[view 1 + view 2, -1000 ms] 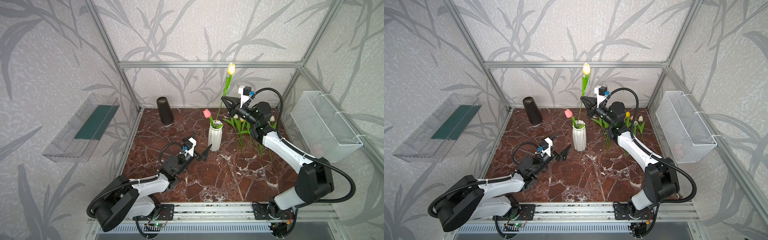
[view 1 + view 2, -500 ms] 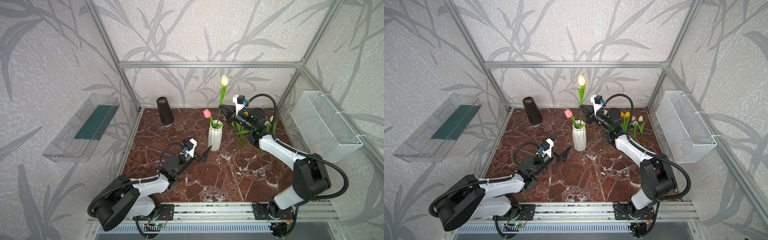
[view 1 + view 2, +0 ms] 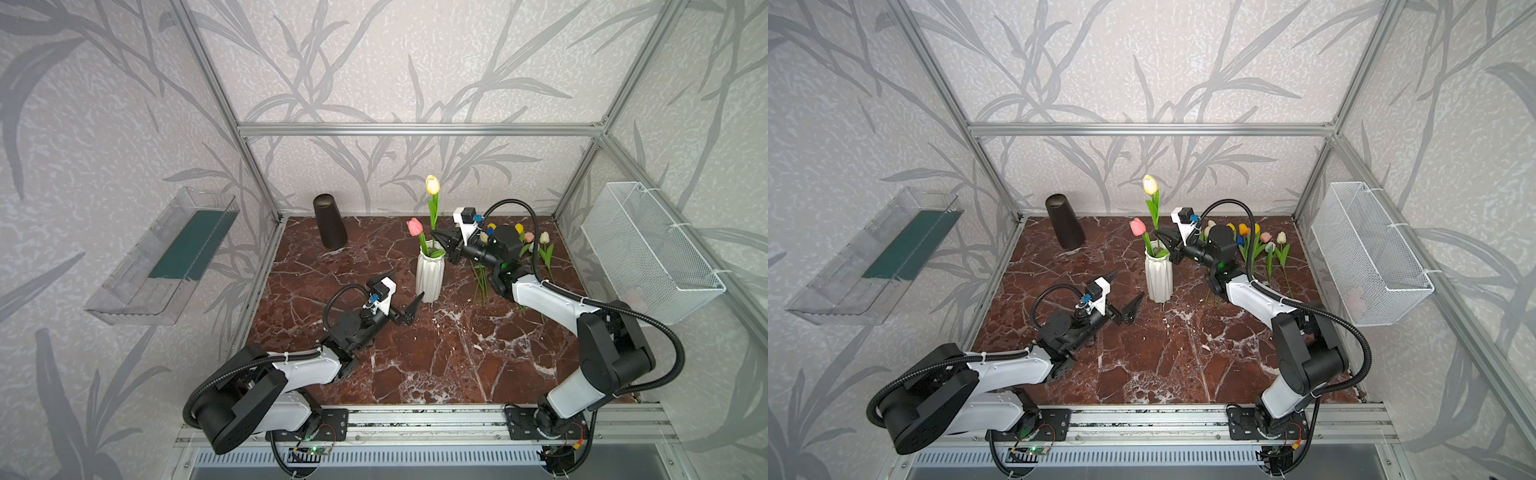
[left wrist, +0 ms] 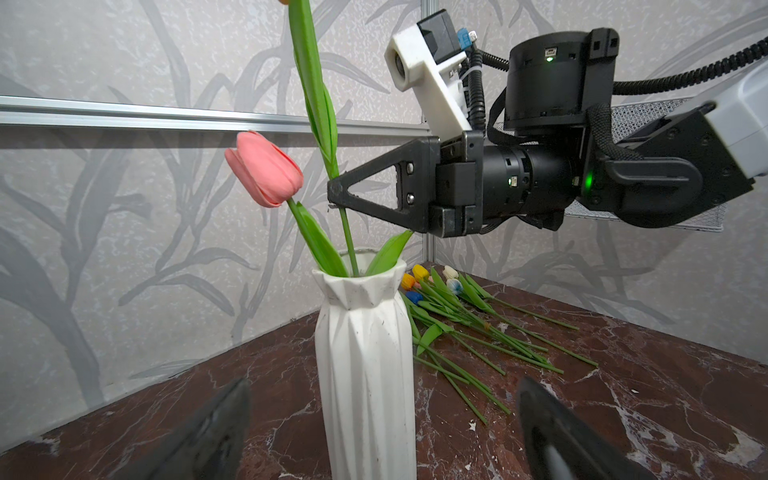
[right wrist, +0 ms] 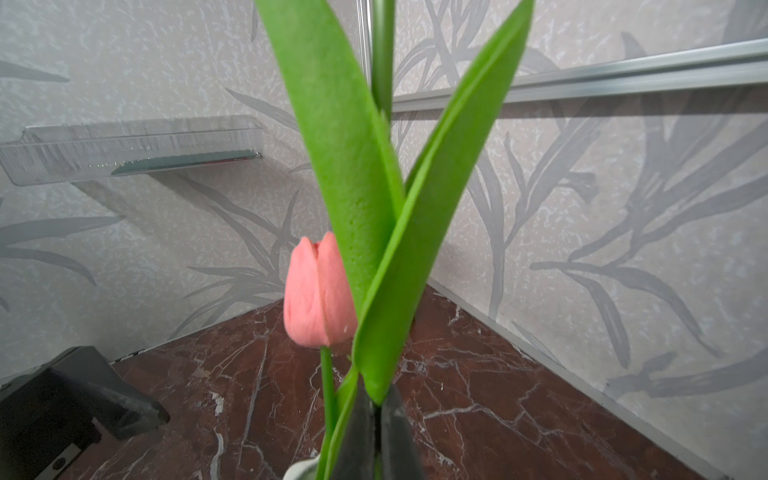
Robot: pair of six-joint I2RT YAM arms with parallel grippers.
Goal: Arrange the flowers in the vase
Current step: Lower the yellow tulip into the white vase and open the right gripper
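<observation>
A white ribbed vase (image 3: 430,274) (image 3: 1158,274) (image 4: 365,353) stands mid-table with a pink tulip (image 3: 414,227) (image 3: 1137,227) (image 4: 266,170) (image 5: 318,291) in it. My right gripper (image 3: 436,237) (image 3: 1160,235) (image 4: 332,195) (image 5: 376,411) is shut on the stem of a yellow tulip (image 3: 432,184) (image 3: 1150,184) just above the vase mouth. The stem's lower end reaches into the vase. My left gripper (image 3: 401,291) (image 3: 1124,289) (image 4: 383,381) is open, beside the vase, its fingers apart from it. The other flowers (image 3: 519,245) (image 3: 1254,245) (image 4: 457,311) lie in a bunch at the back right.
An upturned black cup (image 3: 330,228) (image 3: 1064,228) stands at the back left. A white wire basket (image 3: 648,249) hangs on the right wall and a clear shelf (image 3: 166,257) on the left wall. Metal frame posts ring the marble table.
My right gripper has come down and left with the yellow tulip, and its stem now enters the vase. The left arm has not moved.
</observation>
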